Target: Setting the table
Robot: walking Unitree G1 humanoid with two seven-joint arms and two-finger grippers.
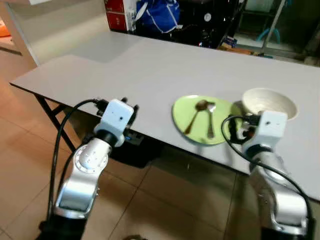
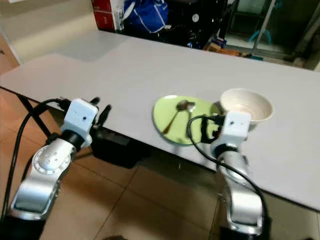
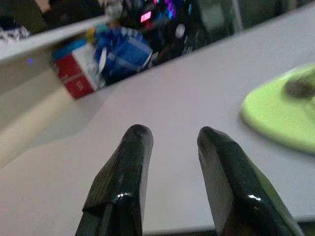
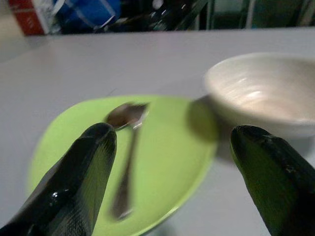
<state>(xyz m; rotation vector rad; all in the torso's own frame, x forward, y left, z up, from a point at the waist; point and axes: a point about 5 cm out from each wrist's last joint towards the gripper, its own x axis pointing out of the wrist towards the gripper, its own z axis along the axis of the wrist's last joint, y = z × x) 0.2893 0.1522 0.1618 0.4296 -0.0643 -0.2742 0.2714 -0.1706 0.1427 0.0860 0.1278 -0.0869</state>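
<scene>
A spoon and a fork lie side by side on the green plate (image 1: 182, 112) near the front edge of the grey table (image 1: 150, 65), heads at 12 o'clock, handles toward 6; the white bowl (image 1: 270, 102) sits just beside the plate at its 3 o'clock. Right gripper (image 4: 172, 142) hovers at the table edge at the plate's 4 o'clock, fingers spread wide, nothing held, aimed between plate and bowl. Left gripper (image 3: 172, 140) sits at the table edge well off at the plate's 9 o'clock, fingers a narrow gap apart, empty.
</scene>
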